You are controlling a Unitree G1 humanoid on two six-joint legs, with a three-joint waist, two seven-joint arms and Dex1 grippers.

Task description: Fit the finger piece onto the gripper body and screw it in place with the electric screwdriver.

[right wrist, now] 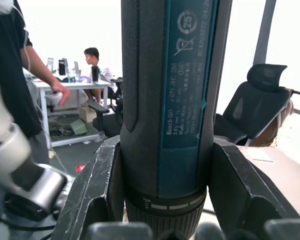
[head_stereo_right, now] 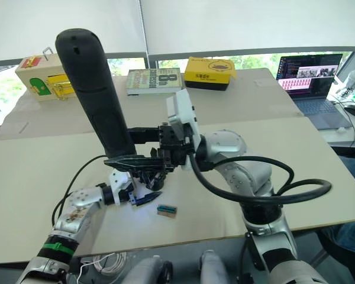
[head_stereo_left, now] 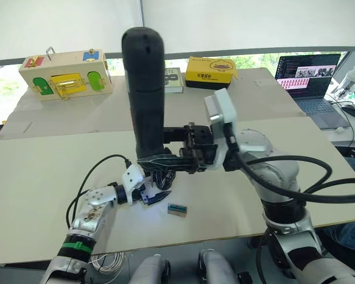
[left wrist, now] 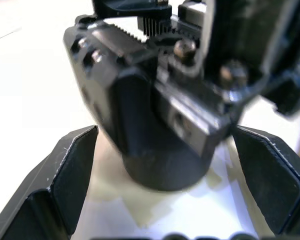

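Now right gripper (head_stereo_left: 165, 148) clamped on screwdriver (head_stereo_left: 145, 89), upright over gripper body (head_stereo_left: 160, 183) near middle of table's (head_stereo_left: 47, 177) front board, left gripper (head_stereo_left: 143, 188) open around its round base, green-topped block (head_stereo_left: 177, 208) just beside.

Matt black plastic electric screwdriver (head_stereo_left: 145, 89), glossy teal label, matt black gripper body (left wrist: 155, 125), smooth pale table (head_stereo_left: 47, 177)
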